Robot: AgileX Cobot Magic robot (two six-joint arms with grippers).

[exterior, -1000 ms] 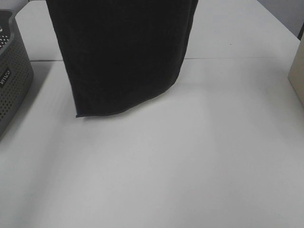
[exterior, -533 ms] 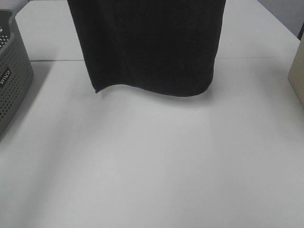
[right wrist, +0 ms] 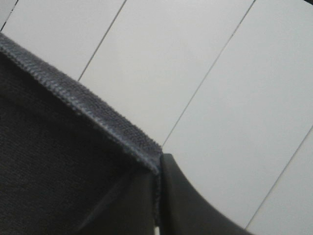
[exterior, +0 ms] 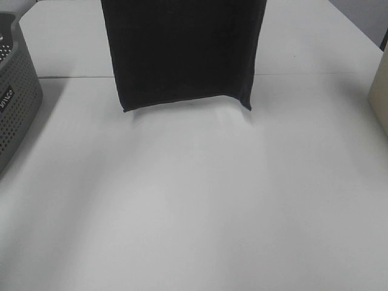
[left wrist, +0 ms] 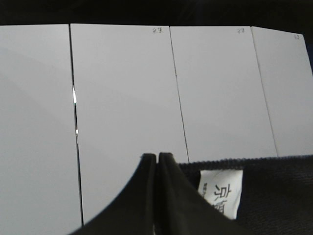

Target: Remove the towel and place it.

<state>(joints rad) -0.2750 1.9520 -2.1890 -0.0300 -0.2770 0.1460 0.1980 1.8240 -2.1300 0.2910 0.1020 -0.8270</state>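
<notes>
1. The towel [exterior: 182, 54] hangs in the air as a dark sheet over the far part of the table [exterior: 200, 212]. Its top runs out of the high view, and its lower hem is clear of the surface.
2. The left gripper [left wrist: 157, 159] has its fingers pressed together at the towel's upper hem, just beside the white label [left wrist: 221, 192]. The cloth seems to be nipped between them, though the wrist view is too dark to show the bite plainly.
3. The right gripper [right wrist: 159, 169] pinches the other upper corner, and the ribbed hem runs straight into the seam between its fingers.
4. I judge the removal done: the towel hangs free from both corners and touches nothing in view.
5. The placing is left to do. No part of the towel lies on the table, so it must be lowered, laid down and let go.
6. The grey perforated basket [exterior: 15, 103] stands at the left edge, apart from the towel.
</notes>
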